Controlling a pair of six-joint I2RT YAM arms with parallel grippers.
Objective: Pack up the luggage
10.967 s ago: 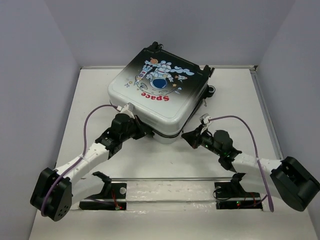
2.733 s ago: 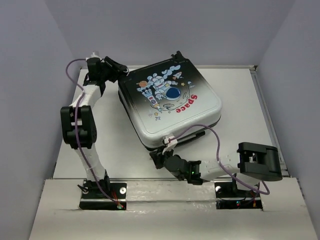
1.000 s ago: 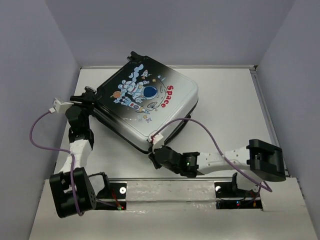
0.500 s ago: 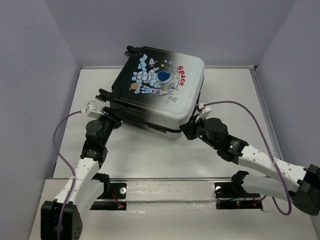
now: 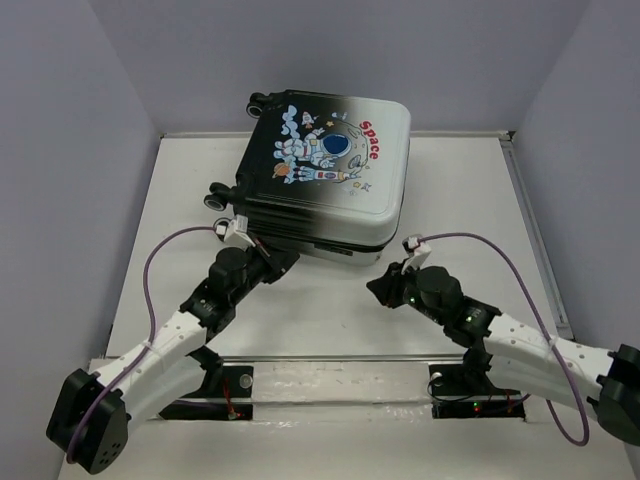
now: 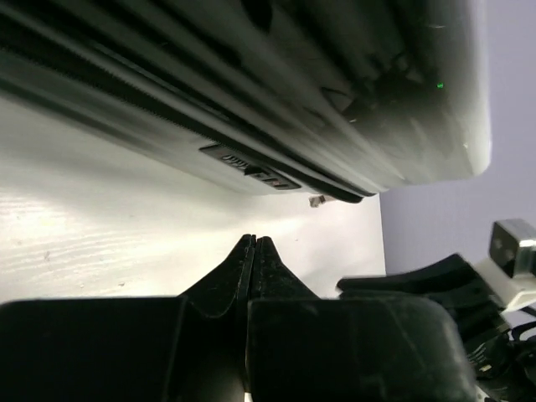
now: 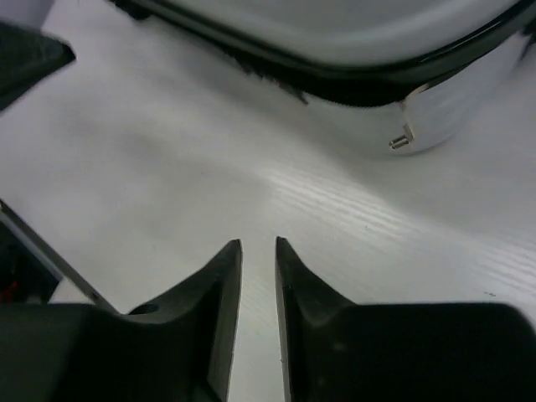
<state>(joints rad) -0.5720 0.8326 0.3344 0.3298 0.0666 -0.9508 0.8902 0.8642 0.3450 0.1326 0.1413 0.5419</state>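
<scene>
While the closed luggage (image 5: 325,175) sits upper centre on the surface (image 5: 470,220), seam edge facing down-frame, left end effector (image 5: 283,262), fingers together, is nearer, just below its lower-left edge; right end effector (image 5: 378,290), slightly apart and empty, sits off the lower-right corner.

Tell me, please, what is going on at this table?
Two robot arms are working at a small astronaut-print suitcase that lies closed, print side up, on the white table. The left arm points its jaws, shut and empty, at the case's near side by the zip seam. The right arm holds its jaws slightly apart, also empty, just short of the near right corner. Neither arm grips the case.
</scene>
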